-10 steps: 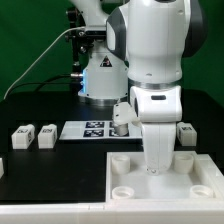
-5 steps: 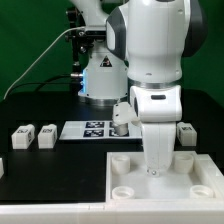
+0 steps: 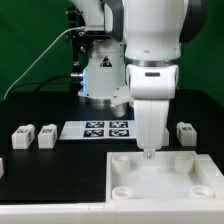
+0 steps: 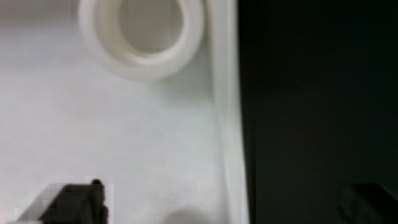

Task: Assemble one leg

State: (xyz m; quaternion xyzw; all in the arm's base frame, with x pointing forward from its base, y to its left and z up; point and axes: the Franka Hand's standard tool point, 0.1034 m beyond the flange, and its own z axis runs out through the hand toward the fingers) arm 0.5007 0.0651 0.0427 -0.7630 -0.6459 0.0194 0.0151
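Note:
The large white tray (image 3: 160, 185) with round corner sockets lies at the front of the black table. My gripper (image 3: 148, 151) hangs over the tray's back edge, open and empty. In the wrist view my gripper (image 4: 228, 205) straddles the tray's edge (image 4: 224, 120), one finger (image 4: 75, 203) over the white surface and the other over the black table. A round socket (image 4: 146, 35) shows ahead. Two small white legs (image 3: 22, 136) (image 3: 46, 136) with markers lie on the exterior view's left. A third leg (image 3: 186, 131) lies on the exterior view's right. I hold none of them.
The marker board (image 3: 103, 129) lies flat behind the tray, partly hidden by my arm. The robot base (image 3: 100, 75) stands at the back with cables. A white part shows at the exterior view's left edge (image 3: 2, 166).
My gripper has risen from the tray's surface and moved back toward the tray's rear edge. More of the marker board shows now. The legs have not moved.

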